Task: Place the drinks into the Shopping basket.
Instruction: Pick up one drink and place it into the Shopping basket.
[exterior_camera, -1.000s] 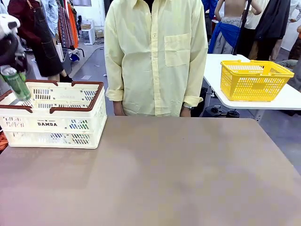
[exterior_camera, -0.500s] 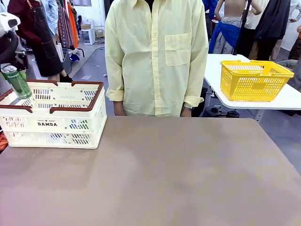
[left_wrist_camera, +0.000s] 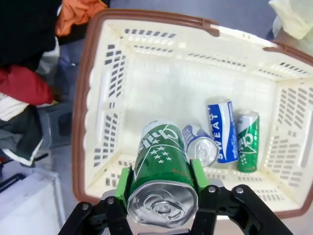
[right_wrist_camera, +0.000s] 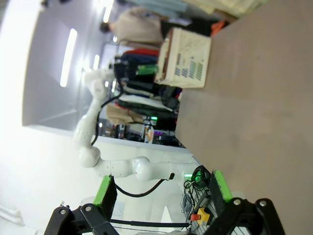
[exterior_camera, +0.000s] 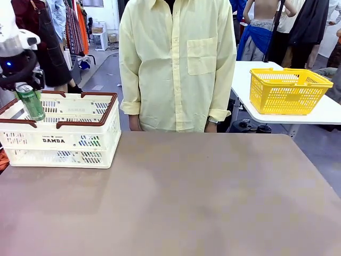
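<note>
My left gripper (exterior_camera: pixel 25 87) is shut on a green can (exterior_camera: pixel 32 104) and holds it nearly upright above the left end of the Shopping basket (exterior_camera: pixel 80 140), the cream crate with a brown rim. In the left wrist view the green can (left_wrist_camera: pixel 159 149) sits between the green pads of the gripper (left_wrist_camera: pixel 161 177), silver top toward the camera, over the basket's floor (left_wrist_camera: pixel 161 93). On that floor lie a blue can (left_wrist_camera: pixel 222 128), a green can (left_wrist_camera: pixel 248 141) and a third can (left_wrist_camera: pixel 200 145) end-on. My right gripper (right_wrist_camera: pixel 164 191) is open, off the table's side.
A person in a pale yellow shirt (exterior_camera: pixel 176 64) stands at the table's far edge, hands out of sight. A yellow mesh basket (exterior_camera: pixel 287 89) sits on a separate white table at the back right. The brown tabletop (exterior_camera: pixel 202 197) stretches wide to the right of the crate.
My left gripper has carried the green can rightward and a little lower, still above the crate's left end. The can now stands straighter.
</note>
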`<action>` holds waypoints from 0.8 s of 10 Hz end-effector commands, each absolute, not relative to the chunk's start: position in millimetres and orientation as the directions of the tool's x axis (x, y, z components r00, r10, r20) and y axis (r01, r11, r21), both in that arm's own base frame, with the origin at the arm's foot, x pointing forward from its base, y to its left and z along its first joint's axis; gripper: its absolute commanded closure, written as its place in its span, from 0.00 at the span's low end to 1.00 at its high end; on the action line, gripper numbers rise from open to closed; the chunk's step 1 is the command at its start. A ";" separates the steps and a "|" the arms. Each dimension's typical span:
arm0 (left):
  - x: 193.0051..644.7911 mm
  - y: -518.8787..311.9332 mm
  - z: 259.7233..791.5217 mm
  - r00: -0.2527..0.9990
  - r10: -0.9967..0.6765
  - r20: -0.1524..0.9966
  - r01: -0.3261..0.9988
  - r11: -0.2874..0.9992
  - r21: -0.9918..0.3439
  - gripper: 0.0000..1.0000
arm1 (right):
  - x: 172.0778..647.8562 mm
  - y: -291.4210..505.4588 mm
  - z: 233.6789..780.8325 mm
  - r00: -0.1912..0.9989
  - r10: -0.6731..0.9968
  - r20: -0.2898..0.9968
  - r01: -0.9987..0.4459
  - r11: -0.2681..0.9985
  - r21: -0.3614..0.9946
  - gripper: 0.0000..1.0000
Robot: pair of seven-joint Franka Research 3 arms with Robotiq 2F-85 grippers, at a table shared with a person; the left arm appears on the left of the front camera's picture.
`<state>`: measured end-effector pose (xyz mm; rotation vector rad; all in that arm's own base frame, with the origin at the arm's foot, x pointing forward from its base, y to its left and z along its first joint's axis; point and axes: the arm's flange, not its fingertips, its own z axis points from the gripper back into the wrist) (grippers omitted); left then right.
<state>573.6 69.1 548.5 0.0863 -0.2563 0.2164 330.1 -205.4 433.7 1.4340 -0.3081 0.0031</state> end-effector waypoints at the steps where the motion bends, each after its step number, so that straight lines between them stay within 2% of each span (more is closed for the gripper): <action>1: 590.2 77.8 540.4 0.963 0.182 0.198 -0.195 0.980 0.047 1.00 | 331.4 -203.2 440.2 0.962 -0.190 0.199 -0.175 0.134 0.975 0.00; 2: 597.3 81.7 523.3 0.970 0.195 0.146 -0.203 0.978 0.040 1.00 | 331.4 -203.2 440.2 0.962 -0.190 0.199 -0.175 0.134 0.975 0.00; 7: 615.6 80.5 464.3 0.984 0.174 0.047 -0.173 0.985 -0.020 1.00 | 331.4 -203.2 440.2 0.962 -0.190 0.199 -0.175 0.134 0.975 0.00; 8: 617.6 80.7 460.3 0.982 0.185 0.034 -0.184 0.983 -0.024 0.84 | 331.4 -203.2 440.2 0.962 -0.190 0.199 -0.175 0.134 0.975 0.00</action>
